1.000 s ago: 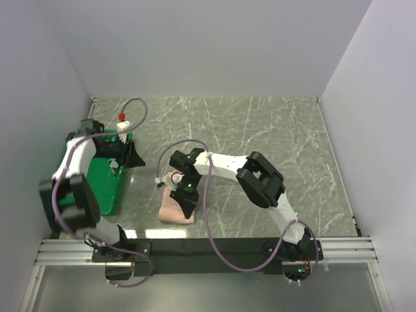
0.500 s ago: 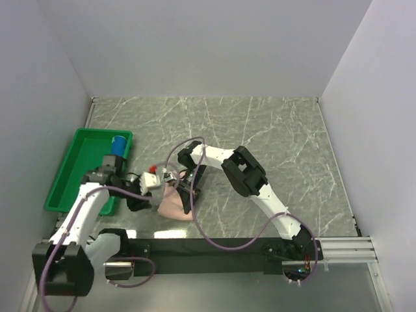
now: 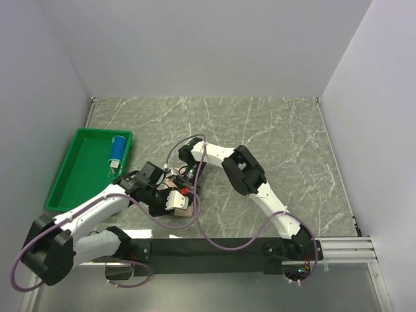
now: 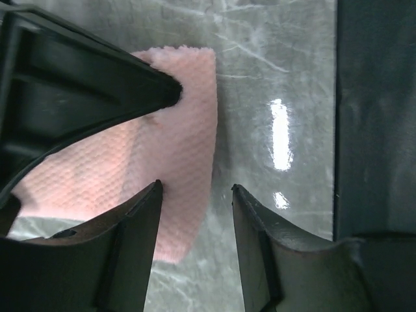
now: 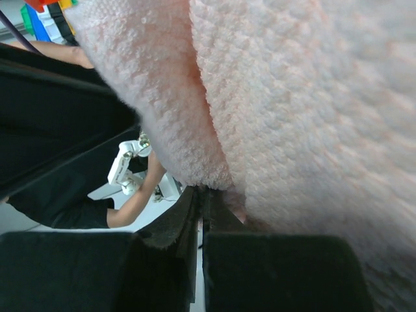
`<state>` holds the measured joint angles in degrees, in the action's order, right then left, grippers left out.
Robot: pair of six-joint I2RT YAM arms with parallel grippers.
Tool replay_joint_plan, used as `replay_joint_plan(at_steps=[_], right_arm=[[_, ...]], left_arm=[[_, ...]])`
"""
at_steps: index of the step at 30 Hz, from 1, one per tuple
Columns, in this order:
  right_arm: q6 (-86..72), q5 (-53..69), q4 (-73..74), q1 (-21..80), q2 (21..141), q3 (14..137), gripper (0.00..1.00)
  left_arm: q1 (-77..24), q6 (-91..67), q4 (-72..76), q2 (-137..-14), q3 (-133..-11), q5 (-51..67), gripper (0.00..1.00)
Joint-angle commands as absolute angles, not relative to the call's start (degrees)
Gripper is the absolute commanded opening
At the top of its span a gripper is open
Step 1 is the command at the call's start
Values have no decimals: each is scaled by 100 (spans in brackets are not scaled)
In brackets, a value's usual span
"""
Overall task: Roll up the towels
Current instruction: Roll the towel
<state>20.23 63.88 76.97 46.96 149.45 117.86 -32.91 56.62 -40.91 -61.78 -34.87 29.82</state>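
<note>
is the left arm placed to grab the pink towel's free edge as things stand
Probably yes. The left gripper is open directly above the pink towel, its edge lying between the fingers. The right gripper pinches the towel further along, beside that gap, not in it.

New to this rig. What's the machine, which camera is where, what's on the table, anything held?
The machine is two robot arms side by side, a left arm and a right arm, each ending in a two-finger gripper. The overhead view looks down from behind them; the other two views come from a camera on each wrist. On the marble table lie a pink towel and a green tray holding a blue roll. The right gripper is shut, pinching the towel. The left gripper is open, its fingers straddling the towel's edge, holding nothing.
</note>
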Motion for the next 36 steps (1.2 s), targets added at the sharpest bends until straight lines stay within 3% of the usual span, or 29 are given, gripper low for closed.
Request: replay_joint_plan(at_steps=[1, 7, 11, 15, 18, 20, 21, 27, 36], right_arm=[[2197, 5546, 7031, 4544, 15363, 11927, 0], [2311, 5493, 6987, 4535, 15127, 11699, 0], [2408, 5476, 7066, 4483, 14898, 11558, 18], [2338, 5283, 6673, 4062, 14040, 11207, 34], [1935, 4888, 5998, 3632, 13188, 10681, 50], [1785, 4528, 5592, 3420, 12720, 10408, 53], [1758, 4387, 5303, 3332, 12309, 10293, 60], [1670, 3464, 4301, 2681, 10561, 8890, 60], [2170, 2313, 3481, 2399, 8133, 6437, 58]], left_arm=[[-3542, 5310, -3499, -6476, -3349, 2558, 52], [-3568, 5150, -3305, -7347, -3296, 2224, 42], [-3577, 5203, -3673, -7663, -3471, 2372, 17], [-3568, 5265, -4367, -8006, -3788, 2689, 2], [-3551, 5317, -4789, -8226, -3963, 2952, 1], [-3525, 5361, -5079, -8454, -4104, 3084, 1], [-3446, 5370, -5167, -8542, -4157, 3207, 1], [-2867, 5379, -5852, -9736, -5026, 3708, 1], [-2216, 5378, -6828, -12004, -7398, 4051, 1]])
